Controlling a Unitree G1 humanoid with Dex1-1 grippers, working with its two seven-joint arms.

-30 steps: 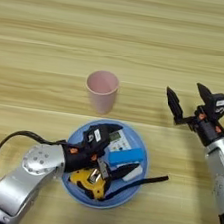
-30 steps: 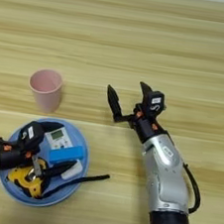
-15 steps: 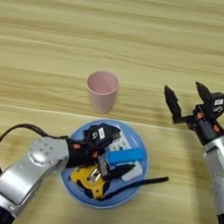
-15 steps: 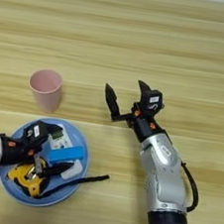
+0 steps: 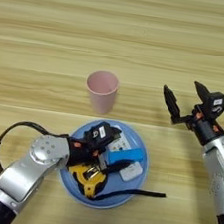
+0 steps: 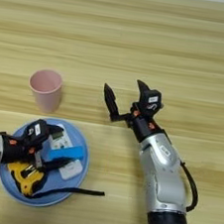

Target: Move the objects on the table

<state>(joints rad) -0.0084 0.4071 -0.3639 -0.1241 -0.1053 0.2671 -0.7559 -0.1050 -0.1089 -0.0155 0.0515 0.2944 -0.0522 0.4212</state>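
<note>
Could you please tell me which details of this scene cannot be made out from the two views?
- Left gripper: over the blue plate in both views; whether its fingers grip anything cannot be told.
- White remote: partly covered by the blue block and the gripper; its screen cannot be read.
- Tape measure: its upper part is hidden under the left gripper.
- Pink cup: its inside bottom is not visible.

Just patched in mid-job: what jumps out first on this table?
The blue plate near the front edge, crowded with a yellow-black tape measure, a blue block and a white remote, with the left hand reaching in over them. Behind it stands an upright pink cup; the right hand hovers open to the right.
</note>
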